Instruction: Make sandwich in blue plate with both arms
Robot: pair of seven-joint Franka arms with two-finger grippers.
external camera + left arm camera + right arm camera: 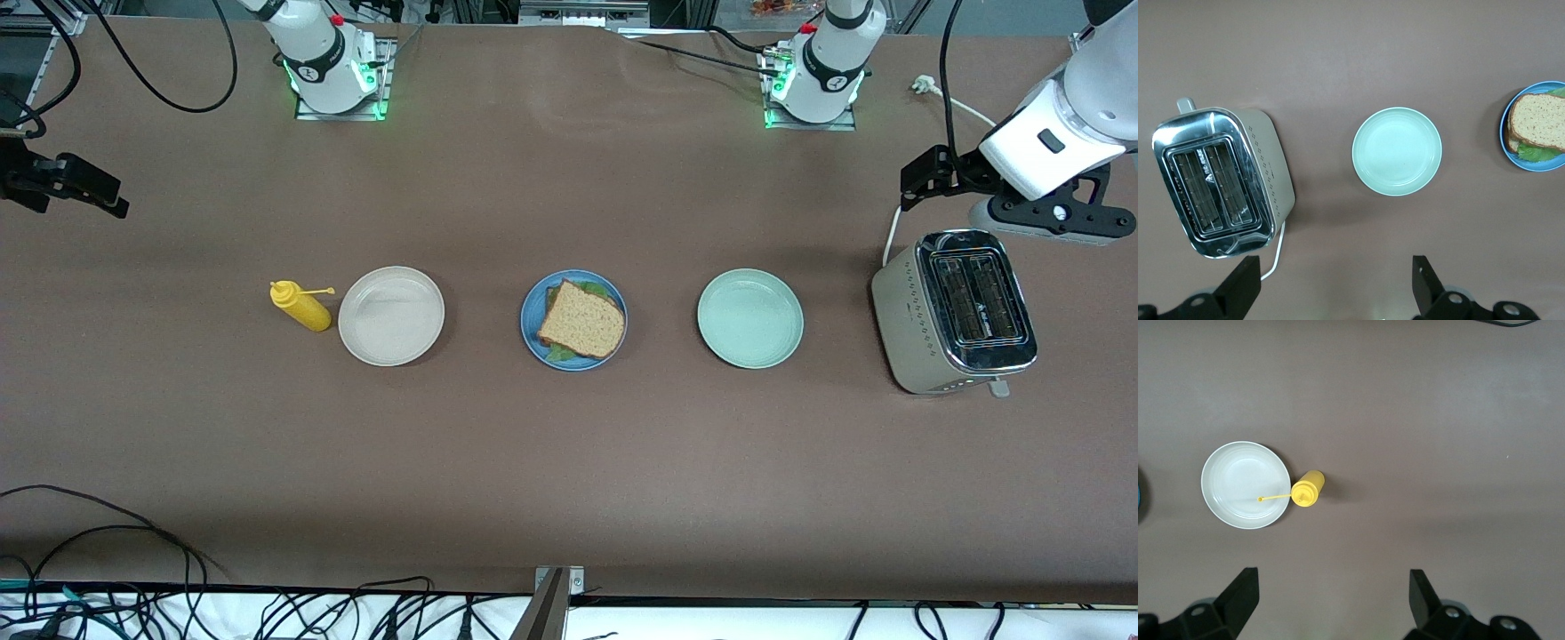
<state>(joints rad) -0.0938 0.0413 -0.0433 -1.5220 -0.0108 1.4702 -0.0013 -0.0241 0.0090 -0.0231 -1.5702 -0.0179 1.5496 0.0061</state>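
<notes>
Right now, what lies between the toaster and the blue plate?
The pale green plate, empty, between the toaster and the blue plate; the front view shows it.

The sandwich [582,322] lies on the middle plate [531,307], between two other plates [391,316] [750,318]; the toaster [956,311] stands at the left arm's end.

Open tabletop btwn plates [749,318]; toaster [956,311] endmost.

Beige plate [391,316] beside yellow squeeze bottle [300,306] (upright); pale green plate [749,318]; silver toaster [951,311].
</notes>
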